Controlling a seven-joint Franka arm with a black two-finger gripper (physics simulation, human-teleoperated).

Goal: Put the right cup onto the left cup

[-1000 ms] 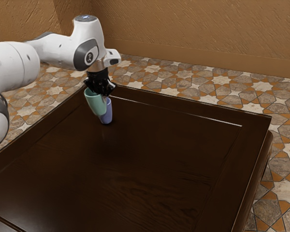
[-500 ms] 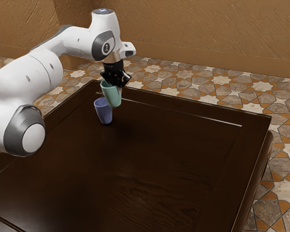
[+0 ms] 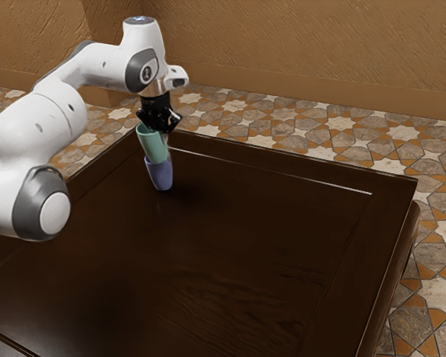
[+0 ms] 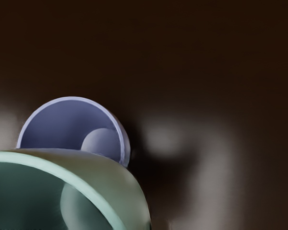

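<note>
Green cup (image 3: 152,146) has moved toward the exterior view's left, gripped by my claw (image 3: 162,132); below it stands the blue cup (image 3: 160,175).

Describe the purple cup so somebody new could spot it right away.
On the dark wooden table, look toward the far corner, beneath the gripper. There stands the purple cup, mouth up. Unlike the mint-green cup, held tilted above, it rests on the tabletop.

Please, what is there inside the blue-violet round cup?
In the wrist view, the blue-violet round cup shows smooth inner wall and a paler rounded patch; no object is visible. The mint-green round cup covers the rest of the opening: I cannot tell what lies there.
</note>
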